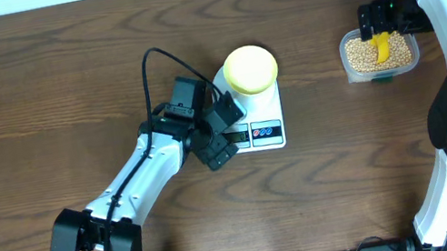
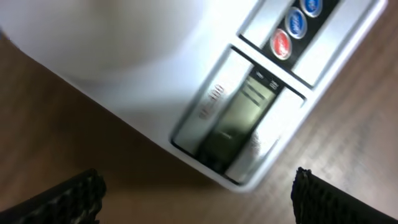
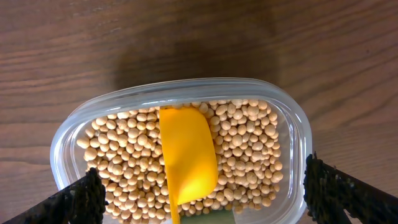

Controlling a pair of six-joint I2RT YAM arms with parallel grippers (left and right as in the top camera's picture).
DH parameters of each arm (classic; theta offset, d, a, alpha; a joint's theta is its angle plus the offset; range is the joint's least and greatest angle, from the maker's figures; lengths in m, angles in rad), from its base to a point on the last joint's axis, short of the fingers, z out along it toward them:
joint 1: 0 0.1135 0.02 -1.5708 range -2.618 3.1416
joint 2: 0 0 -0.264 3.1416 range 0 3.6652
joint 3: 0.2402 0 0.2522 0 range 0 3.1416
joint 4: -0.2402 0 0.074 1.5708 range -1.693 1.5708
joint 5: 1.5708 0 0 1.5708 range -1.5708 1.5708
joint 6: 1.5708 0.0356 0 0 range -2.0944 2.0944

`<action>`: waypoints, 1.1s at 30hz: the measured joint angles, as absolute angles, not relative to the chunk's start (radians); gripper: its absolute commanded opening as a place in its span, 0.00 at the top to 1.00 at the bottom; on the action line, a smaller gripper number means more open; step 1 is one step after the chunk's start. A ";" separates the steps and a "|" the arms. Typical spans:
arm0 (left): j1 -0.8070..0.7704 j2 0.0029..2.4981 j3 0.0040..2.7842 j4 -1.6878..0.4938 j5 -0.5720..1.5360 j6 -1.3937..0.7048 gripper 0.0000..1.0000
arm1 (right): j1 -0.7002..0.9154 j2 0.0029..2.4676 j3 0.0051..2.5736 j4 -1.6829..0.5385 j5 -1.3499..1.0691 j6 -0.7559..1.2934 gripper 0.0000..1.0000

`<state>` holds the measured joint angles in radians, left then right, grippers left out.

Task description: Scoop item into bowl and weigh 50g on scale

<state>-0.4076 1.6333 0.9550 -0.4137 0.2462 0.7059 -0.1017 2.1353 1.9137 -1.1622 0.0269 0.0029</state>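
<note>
A pale yellow bowl (image 1: 249,68) stands on the white scale (image 1: 271,106) at the table's middle. My left gripper (image 1: 230,134) is open and empty, right at the scale's front left corner. Its wrist view shows the scale's grey display (image 2: 239,121) and round buttons (image 2: 283,43) close up. Many tan beans (image 3: 249,149) fill a clear plastic tub (image 3: 292,118) at the far right, with a yellow scoop (image 3: 186,155) lying on them. My right gripper (image 3: 199,193) is open above the tub, its fingers wide on either side, not touching the scoop. The tub also shows in the overhead view (image 1: 380,56).
A black cable (image 1: 153,64) loops over the table left of the scale. The table's far edge runs along the top, with a pale wall strip behind it.
</note>
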 measured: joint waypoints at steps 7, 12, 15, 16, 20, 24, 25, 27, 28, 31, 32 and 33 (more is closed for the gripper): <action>-0.408 1.633 0.955 -0.393 0.229 0.706 0.02 | -0.102 2.135 1.914 -1.162 0.027 0.003 0.01; -0.408 1.633 0.955 -0.393 0.229 0.706 0.02 | -0.102 2.135 1.914 -1.162 0.027 0.003 0.01; -0.408 1.633 0.955 -0.393 0.229 0.706 0.02 | -0.102 2.135 1.914 -1.162 0.027 0.003 0.01; -0.408 1.633 0.955 -0.393 0.229 0.706 0.02 | -0.102 2.135 1.914 -1.162 0.027 0.003 0.01; -0.408 1.633 0.955 -0.393 0.229 0.706 0.02 | -0.102 2.135 1.914 -1.162 0.027 0.003 0.01; -0.408 1.633 0.955 -0.394 0.229 0.706 0.02 | -0.102 2.135 1.914 -1.157 0.027 0.003 0.01; -0.408 1.633 0.955 -0.394 0.229 0.706 0.02 | -0.102 2.135 1.914 -1.148 0.027 0.003 0.01; -0.408 1.633 0.955 -0.394 0.229 0.706 0.02 | -0.102 2.135 1.914 -1.124 0.027 0.003 0.01; -0.408 1.633 0.955 -0.394 0.229 0.706 0.02 | -0.102 2.135 1.914 -1.116 0.027 0.003 0.01; -0.408 1.633 0.955 -0.394 0.229 0.706 0.02 | -0.102 2.136 1.914 -1.085 0.021 0.003 0.01; -0.408 1.633 0.955 -0.394 0.228 0.706 0.02 | -0.102 2.136 1.914 -1.084 0.016 0.003 0.01; -0.408 1.633 0.955 -0.394 0.228 0.706 0.02 | -0.102 2.136 1.914 -1.090 0.014 0.003 0.01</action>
<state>-0.4076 1.6333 0.9550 -0.3939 0.2283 0.7063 -0.1017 2.1357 1.9137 -1.0897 0.0135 0.0029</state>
